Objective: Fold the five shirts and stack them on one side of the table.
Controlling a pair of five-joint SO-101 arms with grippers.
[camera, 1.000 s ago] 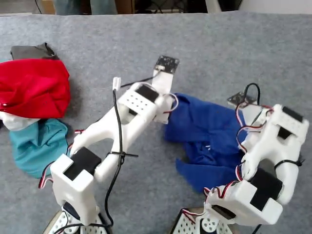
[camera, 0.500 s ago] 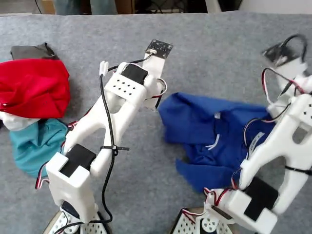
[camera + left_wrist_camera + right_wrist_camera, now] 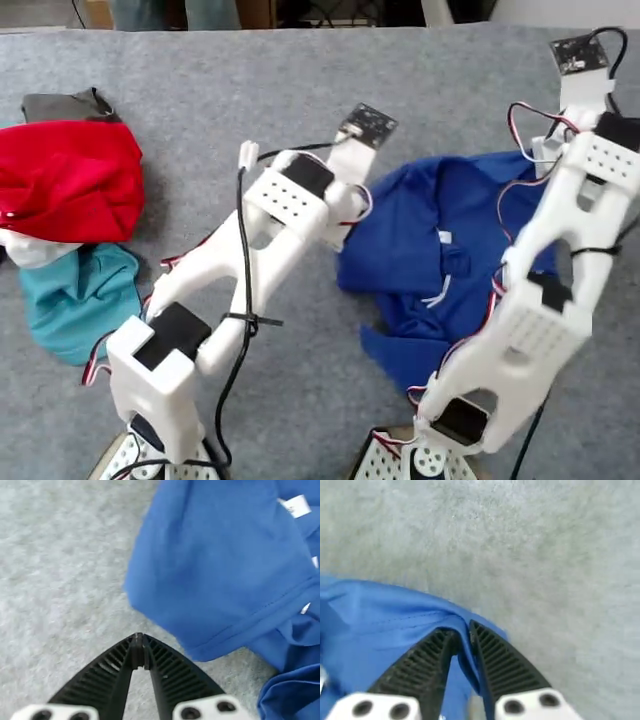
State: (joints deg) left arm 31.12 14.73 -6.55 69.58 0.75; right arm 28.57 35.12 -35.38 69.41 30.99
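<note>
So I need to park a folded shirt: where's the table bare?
Bare: the far strip of table between the red shirt and the blue shirt. Crowded: the left side, where the teal shirt lies by the red one, and around the blue shirt.

The left arm [image 3: 250,250] and right arm [image 3: 575,200] are white moulded plastic with black servo blocks and red, white and black cables [image 3: 238,200]. The left tool [image 3: 139,639] and right tool [image 3: 461,630] are ribbed black wedges.
</note>
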